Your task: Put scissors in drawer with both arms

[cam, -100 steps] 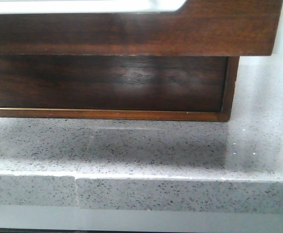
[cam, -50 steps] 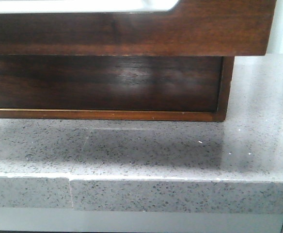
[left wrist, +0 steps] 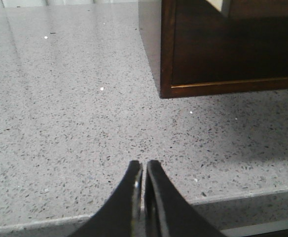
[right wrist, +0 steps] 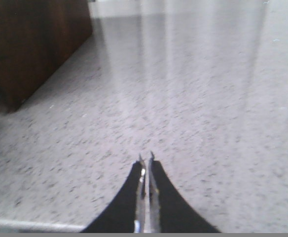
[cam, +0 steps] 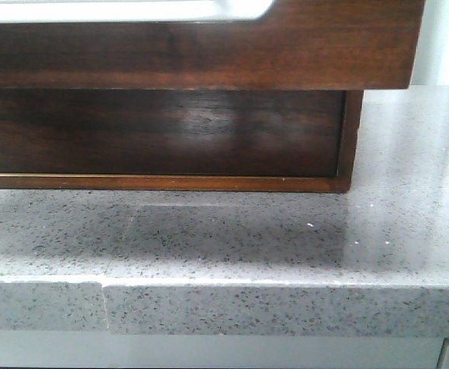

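Note:
The drawer [cam: 209, 54] is a glossy dark brown front with a white rounded-corner shape [cam: 132, 9] along its top edge, and it juts out over the cabinet body [cam: 163, 131] in the front view. The scissors are not in any view. My left gripper [left wrist: 144, 165] is shut and empty, low over the speckled grey counter [left wrist: 75, 123], short of the cabinet's corner [left wrist: 166, 91]. My right gripper [right wrist: 147, 158] is shut and empty over the counter [right wrist: 208, 98], with the cabinet's side [right wrist: 30, 44] off to one side ahead. Neither gripper shows in the front view.
The grey stone counter [cam: 224, 238] has a front edge with a seam [cam: 104, 296]. The cabinet's right corner [cam: 350, 138] stands on it, with open counter to its right [cam: 417, 192].
In the front view the cabinet and drawer front have slid leftward in the picture, showing more counter on the right. Nothing was taken hold of.

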